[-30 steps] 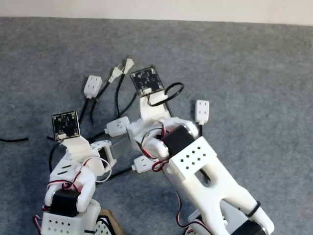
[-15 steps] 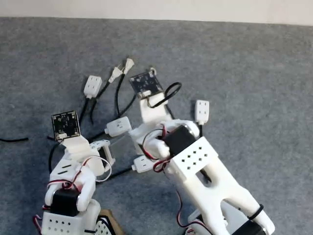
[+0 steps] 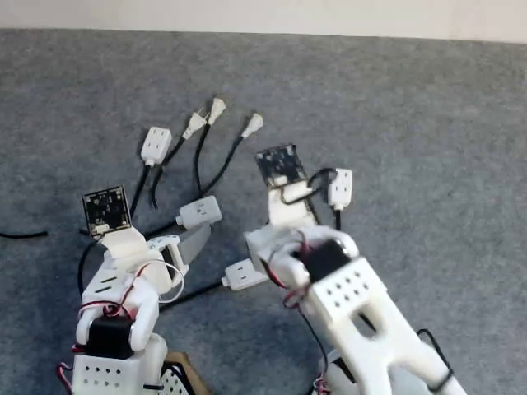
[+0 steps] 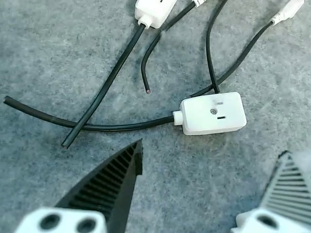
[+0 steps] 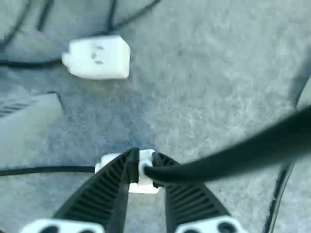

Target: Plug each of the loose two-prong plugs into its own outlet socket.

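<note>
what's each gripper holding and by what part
Left gripper: open, nothing held. Right gripper: at a white socket, a black cord at its tip; a grip on either cannot be told.

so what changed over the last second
The right arm swung to the right, toward the far-right socket, and uncovered a plug that its wrist camera had hidden. The left gripper stayed near the middle socket; sockets and plugs kept their places.

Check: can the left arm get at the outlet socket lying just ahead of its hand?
Probably yes. The left hand is open, and the outlet socket lies on the carpet just beyond it with nothing on top; only black cords run beside it.
</note>
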You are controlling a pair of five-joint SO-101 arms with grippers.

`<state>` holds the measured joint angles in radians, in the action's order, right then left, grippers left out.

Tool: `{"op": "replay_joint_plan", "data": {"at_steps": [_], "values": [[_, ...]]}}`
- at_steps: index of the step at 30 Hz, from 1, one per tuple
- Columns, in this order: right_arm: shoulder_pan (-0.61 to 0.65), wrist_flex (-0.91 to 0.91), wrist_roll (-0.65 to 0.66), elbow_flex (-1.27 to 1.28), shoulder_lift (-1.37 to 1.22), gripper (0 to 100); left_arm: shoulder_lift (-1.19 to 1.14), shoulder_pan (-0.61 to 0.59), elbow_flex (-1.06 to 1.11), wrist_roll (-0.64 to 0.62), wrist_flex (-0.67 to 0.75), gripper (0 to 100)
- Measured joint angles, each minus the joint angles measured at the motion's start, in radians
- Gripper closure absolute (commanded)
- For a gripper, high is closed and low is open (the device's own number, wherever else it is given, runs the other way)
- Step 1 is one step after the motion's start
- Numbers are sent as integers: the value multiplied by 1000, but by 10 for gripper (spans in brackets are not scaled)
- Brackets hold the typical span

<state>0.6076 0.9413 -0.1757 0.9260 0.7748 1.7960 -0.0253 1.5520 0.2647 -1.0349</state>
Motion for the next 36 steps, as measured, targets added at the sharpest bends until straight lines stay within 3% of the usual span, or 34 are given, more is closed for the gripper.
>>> {"op": "replay_joint_plan", "data": {"at_steps": [12,36], "values": [[-3,-95,69,201,115,994,0,0,0,0,3,597],[8,-143,57,227,121,994,0,0,3,0,3,597]]}}
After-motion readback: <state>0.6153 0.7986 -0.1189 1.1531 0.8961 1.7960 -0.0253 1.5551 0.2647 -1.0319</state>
